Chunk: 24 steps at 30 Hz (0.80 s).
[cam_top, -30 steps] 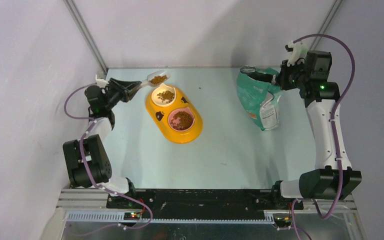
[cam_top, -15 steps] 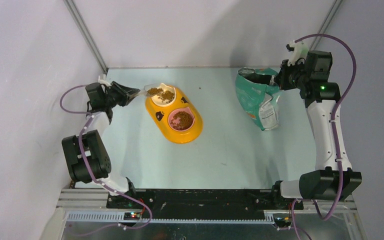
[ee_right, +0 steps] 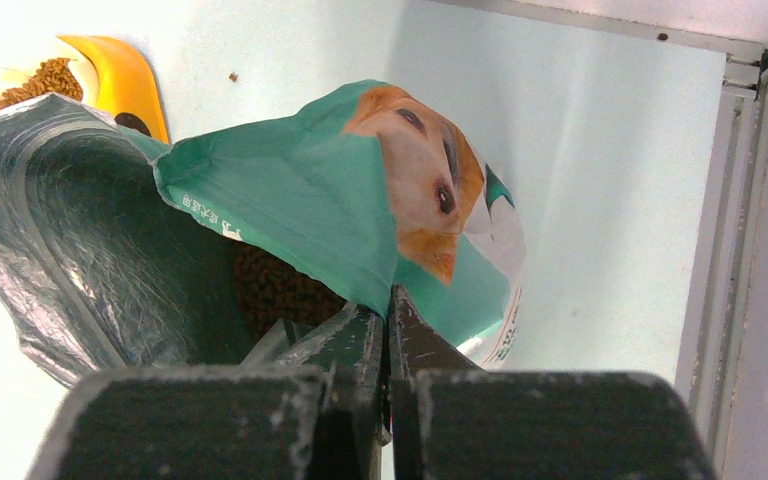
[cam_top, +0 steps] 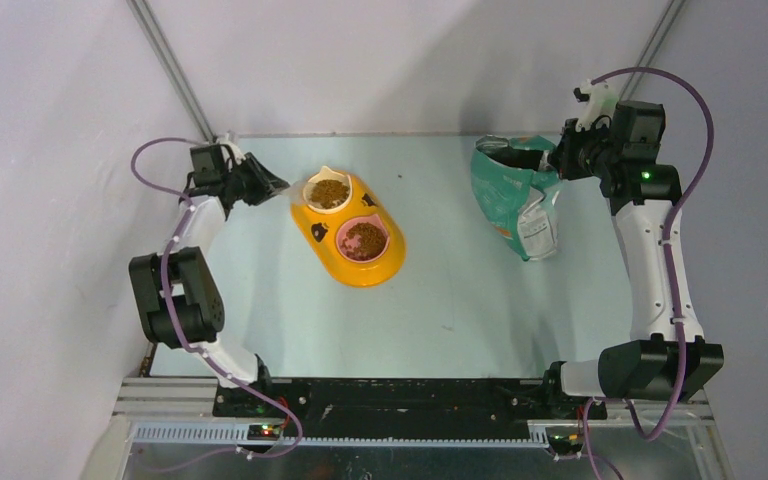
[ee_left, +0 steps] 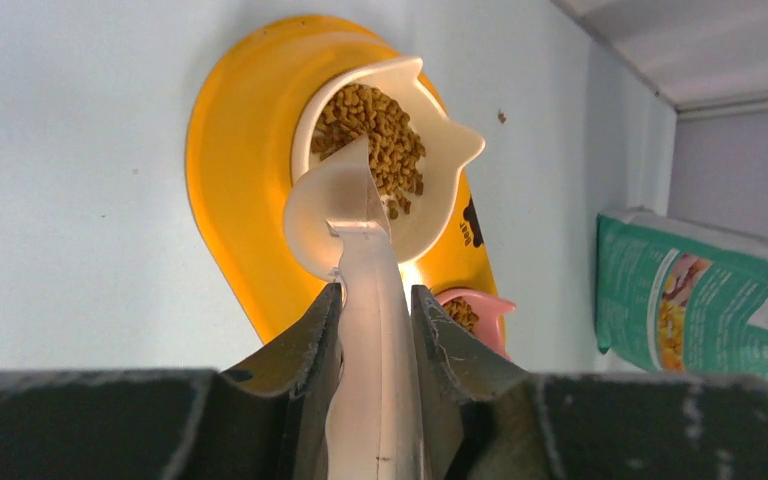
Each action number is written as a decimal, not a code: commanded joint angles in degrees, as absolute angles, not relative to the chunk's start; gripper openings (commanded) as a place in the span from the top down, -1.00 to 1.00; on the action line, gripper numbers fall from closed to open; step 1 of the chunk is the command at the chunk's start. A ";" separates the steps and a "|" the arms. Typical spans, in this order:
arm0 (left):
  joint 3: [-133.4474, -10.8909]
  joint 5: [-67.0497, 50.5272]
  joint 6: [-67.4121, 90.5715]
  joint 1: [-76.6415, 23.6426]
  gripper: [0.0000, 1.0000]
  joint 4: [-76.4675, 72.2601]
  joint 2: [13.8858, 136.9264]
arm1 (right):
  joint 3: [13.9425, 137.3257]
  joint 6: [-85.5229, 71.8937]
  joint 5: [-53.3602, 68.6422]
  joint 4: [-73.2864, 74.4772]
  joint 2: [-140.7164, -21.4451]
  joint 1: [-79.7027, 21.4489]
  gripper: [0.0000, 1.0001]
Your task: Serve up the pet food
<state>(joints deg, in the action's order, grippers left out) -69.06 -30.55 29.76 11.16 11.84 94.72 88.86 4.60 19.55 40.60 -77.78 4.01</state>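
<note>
Pet food fills the white bowl (cam_top: 329,191) and the pink bowl (cam_top: 364,240) of the yellow feeder (cam_top: 318,232). My left gripper (cam_top: 268,186) is shut on the handle of the clear scoop (ee_left: 345,200). The scoop is turned on its side, with its mouth at the white bowl's near rim, and no kibble shows in it. In the left wrist view the heap of pet food (ee_left: 375,140) lies just past the scoop. My right gripper (ee_right: 388,300) is shut on the rim of the green pouch (cam_top: 510,195), holding it open and upright. More pet food (ee_right: 270,290) shows inside the pouch.
A single stray pellet (cam_top: 398,178) lies on the table to the right of the feeder's back end. Grey walls close in the left, back and right sides, and the pouch stands near the right wall. The left arm's purple cable loops near the back left corner.
The left wrist has rolled and tipped the scoop. The kibble that was in the scoop now lies in the white bowl. The right gripper and pouch have stayed put.
</note>
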 commanded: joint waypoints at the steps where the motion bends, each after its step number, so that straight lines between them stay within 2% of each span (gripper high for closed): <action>1: -72.03 -27.57 23.01 8.73 1.00 15.88 94.00 | 92.11 4.35 19.69 39.02 -75.24 4.75 1.00; 7: -74.64 -23.33 15.56 3.68 1.00 21.43 91.37 | 91.94 4.31 19.75 39.15 -75.25 4.83 1.00; 14: -78.46 -8.22 2.34 -5.13 1.00 30.05 87.24 | 91.85 4.42 19.80 39.28 -75.18 4.83 1.00; 24: -77.29 -6.40 0.29 -6.50 1.00 28.78 80.08 | 91.67 4.37 20.12 39.29 -75.07 5.25 1.00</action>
<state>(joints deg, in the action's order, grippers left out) -76.38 -8.51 2.92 -6.68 28.84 84.27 88.86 4.54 19.75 40.60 -77.78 4.40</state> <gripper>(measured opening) 0.300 0.007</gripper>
